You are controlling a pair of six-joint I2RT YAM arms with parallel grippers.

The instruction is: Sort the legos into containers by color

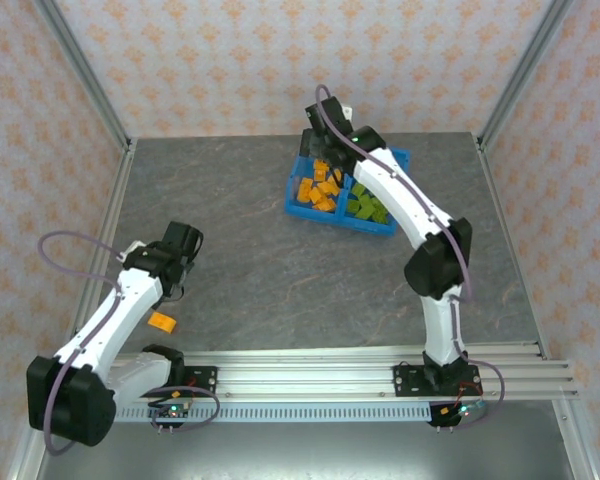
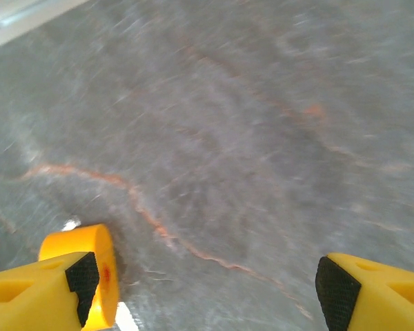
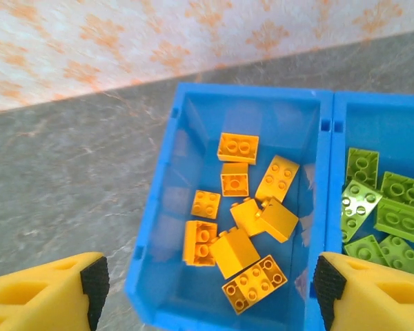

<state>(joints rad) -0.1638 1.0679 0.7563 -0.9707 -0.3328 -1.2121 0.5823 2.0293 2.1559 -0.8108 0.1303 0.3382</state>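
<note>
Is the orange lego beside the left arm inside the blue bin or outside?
Outside: the orange lego lies on the table, well apart from the blue bin.

Orange, green legos (image 1: 321, 190) in blue bin (image 1: 325, 218)

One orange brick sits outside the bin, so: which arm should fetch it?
Left. The brick lies by the left gripper, which is open; the right gripper hovers open over the bin, across the table.
</note>
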